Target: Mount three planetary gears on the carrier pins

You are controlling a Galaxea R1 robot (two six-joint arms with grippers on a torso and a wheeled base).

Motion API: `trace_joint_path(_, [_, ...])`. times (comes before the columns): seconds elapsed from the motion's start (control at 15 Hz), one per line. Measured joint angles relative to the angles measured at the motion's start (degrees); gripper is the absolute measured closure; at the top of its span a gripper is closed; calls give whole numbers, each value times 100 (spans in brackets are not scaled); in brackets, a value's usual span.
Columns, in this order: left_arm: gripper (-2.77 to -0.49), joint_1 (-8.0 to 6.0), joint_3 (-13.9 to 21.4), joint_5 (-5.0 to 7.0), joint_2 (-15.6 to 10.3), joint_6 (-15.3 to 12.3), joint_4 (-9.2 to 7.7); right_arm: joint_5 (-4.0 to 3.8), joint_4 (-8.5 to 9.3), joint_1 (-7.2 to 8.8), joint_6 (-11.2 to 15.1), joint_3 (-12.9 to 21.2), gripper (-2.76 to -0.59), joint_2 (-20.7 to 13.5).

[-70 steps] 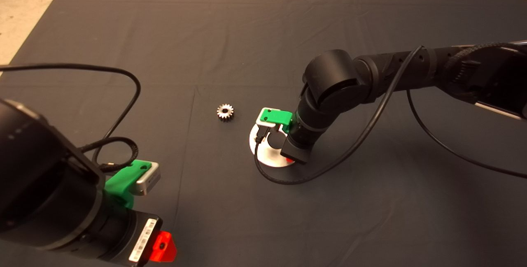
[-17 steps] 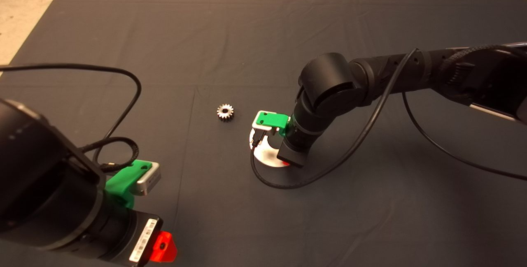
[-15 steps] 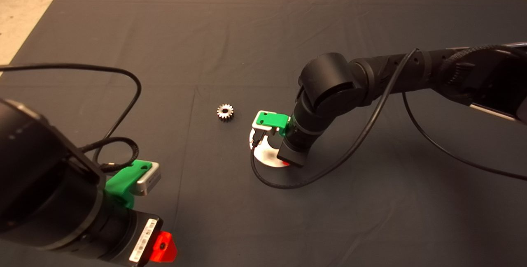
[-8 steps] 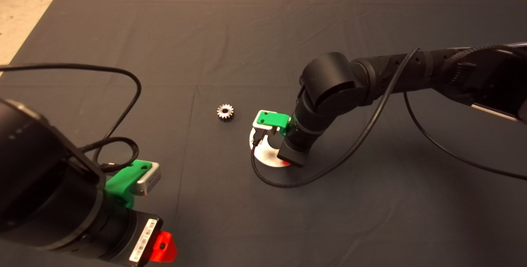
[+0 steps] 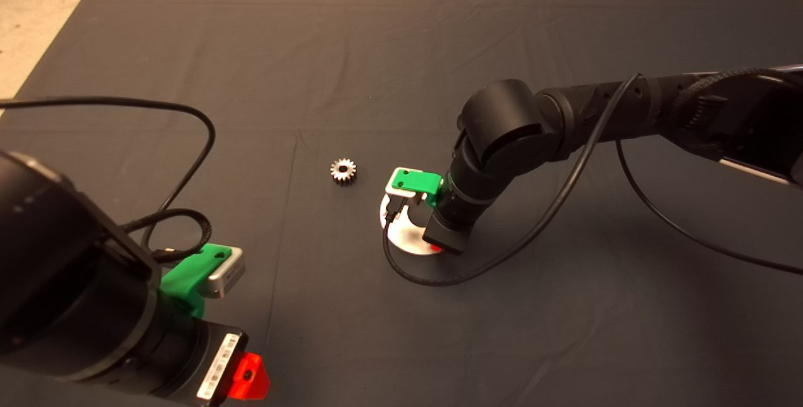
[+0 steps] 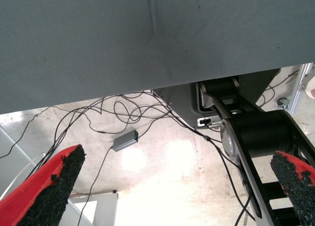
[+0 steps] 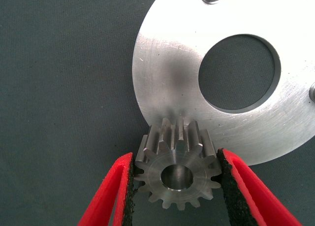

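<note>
the right gripper (image 7: 177, 186) is pinching one gear (image 7: 178, 169) between its pads, above the round disc (image 7: 162, 68) edge. another gear (image 5: 343, 171) is lying just left of it. the left gripper (image 6: 177, 186) is waiting near-left, fingers wide apart.

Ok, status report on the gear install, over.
Right gripper over the carrier disc, jaws shut on a gear. Left gripper parked lower left, jaws open. Second gear loose on the mat. Nothing in the way.
</note>
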Motion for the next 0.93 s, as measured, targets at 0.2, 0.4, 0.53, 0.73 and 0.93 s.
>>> trace_joint_path(0.2, [-275,0,0,0,0,0,0,0,0,2,2,4,-105,2])
trace_joint_path(0.4, [-275,0,0,0,1,0,2,-18,0,2,0,4,-105,13])
trace_joint_path(0.53, [-275,0,0,0,1,0,1,-20,0,2,0,4,-105,15])
trace_joint_path(0.73, [-275,0,0,0,1,0,1,-19,0,2,2,4,-105,14])
trace_joint_path(0.93, [-275,0,0,0,0,2,0,-19,0,2,1,4,-105,13])
